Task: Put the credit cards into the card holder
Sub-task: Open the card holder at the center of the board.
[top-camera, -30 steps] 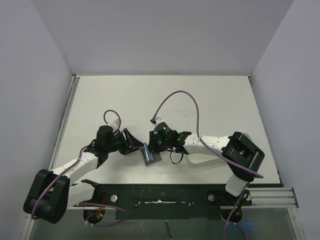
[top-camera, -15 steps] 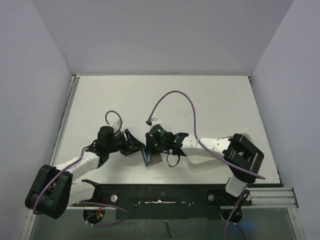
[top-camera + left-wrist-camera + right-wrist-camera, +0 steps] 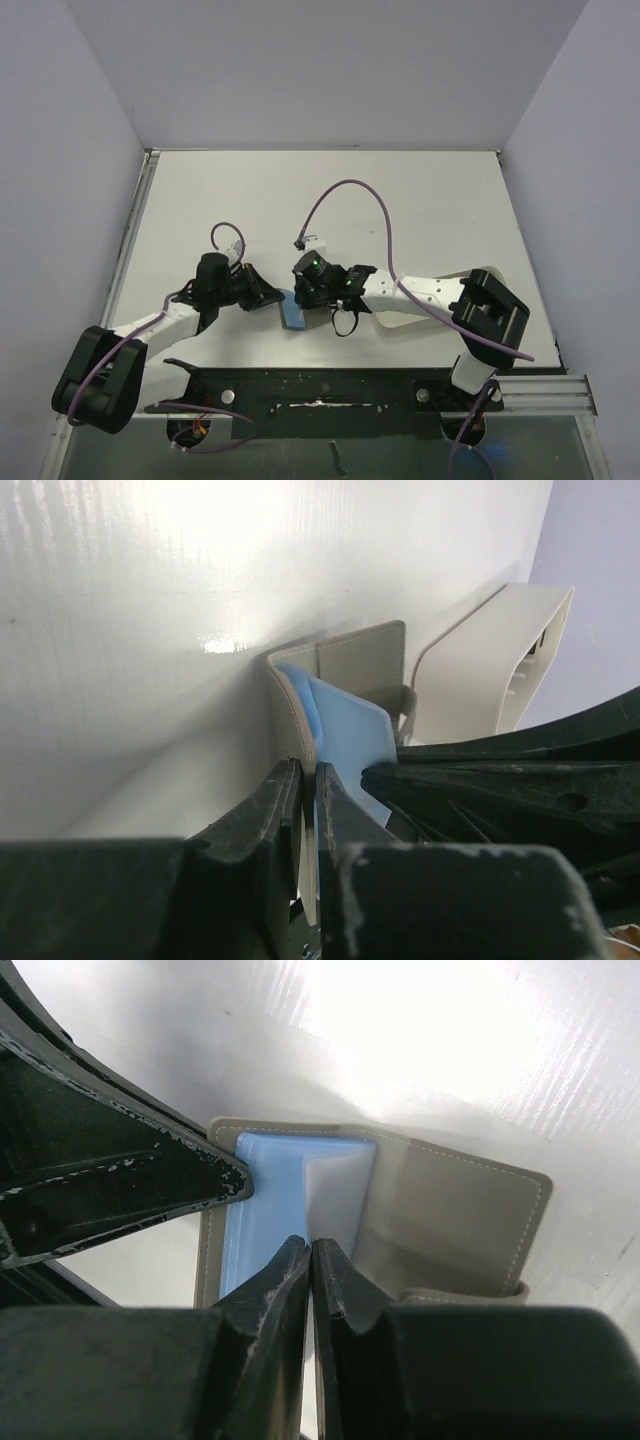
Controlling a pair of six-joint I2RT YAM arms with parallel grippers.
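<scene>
The card holder (image 3: 294,313) lies open between both arms near the table's front, its light blue lining facing up. In the left wrist view its grey-olive cover (image 3: 360,660) stands on edge, and my left gripper (image 3: 308,780) is shut on that cover's near edge. My right gripper (image 3: 311,1250) is shut on the fold of the blue inner pocket, with the grey cover (image 3: 450,1210) spread out to its right. From above, the left gripper (image 3: 274,298) and the right gripper (image 3: 303,299) meet over the card holder from opposite sides. The credit cards are out of view.
A white oblong tray (image 3: 405,320) lies partly under the right arm, right of the card holder; its end (image 3: 480,670) shows behind the card holder. The left fingers (image 3: 120,1180) reach in close beside the right gripper. A purple cable (image 3: 350,190) arcs over the table.
My left gripper has closed on the card holder's near edge. The card holder has opened flatter, showing more blue lining from above. The right gripper stays shut on the inner fold.
</scene>
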